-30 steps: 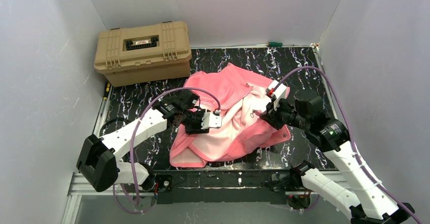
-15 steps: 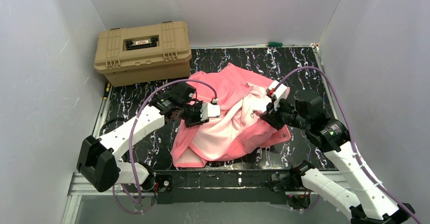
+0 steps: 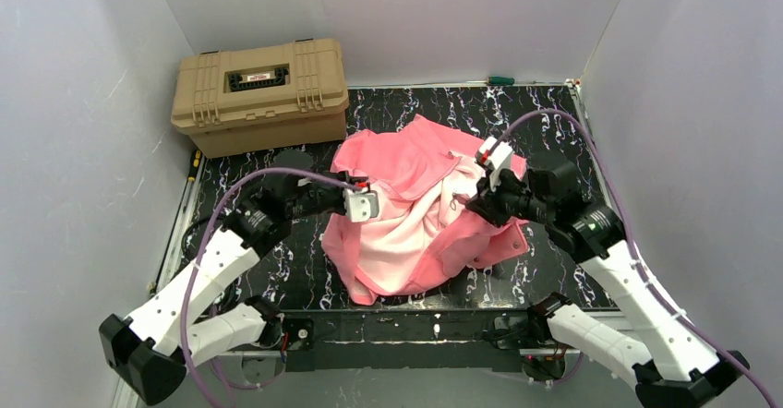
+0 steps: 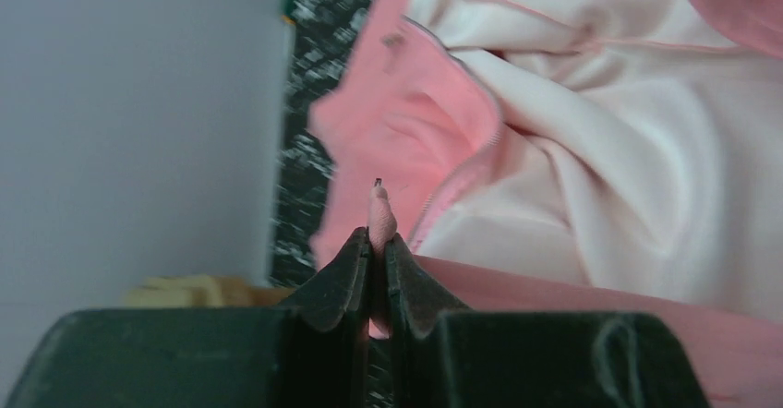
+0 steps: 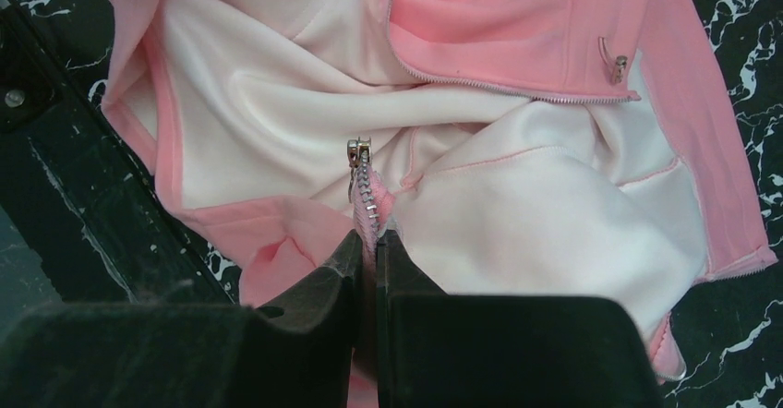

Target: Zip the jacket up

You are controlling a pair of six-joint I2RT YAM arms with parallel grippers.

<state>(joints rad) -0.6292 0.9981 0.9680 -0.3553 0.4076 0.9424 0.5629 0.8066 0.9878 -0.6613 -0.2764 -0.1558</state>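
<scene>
Jacket sits crumpled mid-table, between the 2 arms, unzipped. Salmon-pink shell, pale pink lining facing up across the middle, front edges spread apart. Near hem is bunched toward the table's front edge.

Left gripper is clenched on a thin pink tab at the jacket's left front edge; in the wrist view the jaws are pinched tight, with the tab's tip poking out above them. Right gripper is clamped on the zipper tape of the other front edge. The metal slider stands just past the fingertips, teeth visible below it. A 2nd tooth row runs along the opposite pink panel.

Table is black with white marble veining. Plain pale walls on 3 sides.

Tan case in the far-left corner, lid shut, close beside the jacket. Label on its lid is too small to read. Small green item at the far edge.
</scene>
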